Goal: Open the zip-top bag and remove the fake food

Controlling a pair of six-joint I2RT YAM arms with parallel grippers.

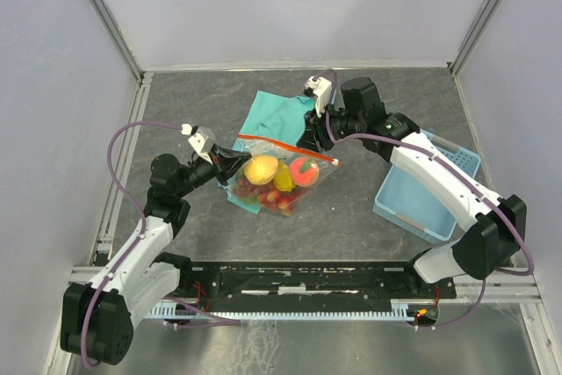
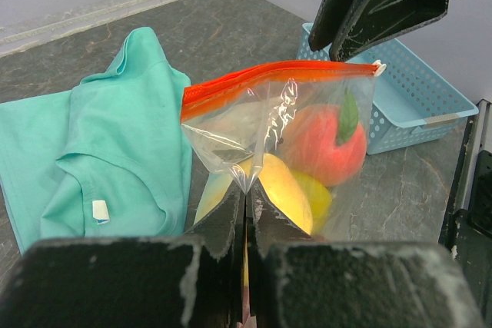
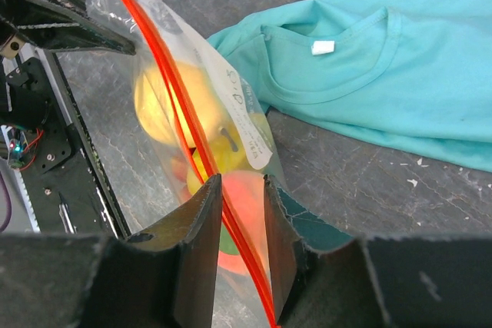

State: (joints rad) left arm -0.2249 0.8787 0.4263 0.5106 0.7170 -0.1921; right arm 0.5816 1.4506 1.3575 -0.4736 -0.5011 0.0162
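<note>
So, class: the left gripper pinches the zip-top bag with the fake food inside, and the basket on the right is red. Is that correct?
Not quite. The basket is light blue, not red, as the top external view shows. The rest stands: the left gripper pinches the zip-top bag, with the fake food inside.

Right pincer [image 3: 241,183] straddles orange strip [image 3: 164,74] of zip-top bag [image 3: 231,101], jaws apart; fake food [image 3: 157,94] inside; teal cloth [image 3: 400,74] beyond.

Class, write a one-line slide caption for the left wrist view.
Left gripper pinches the zip-top bag of fake food beside a teal shirt, blue basket behind.
</note>
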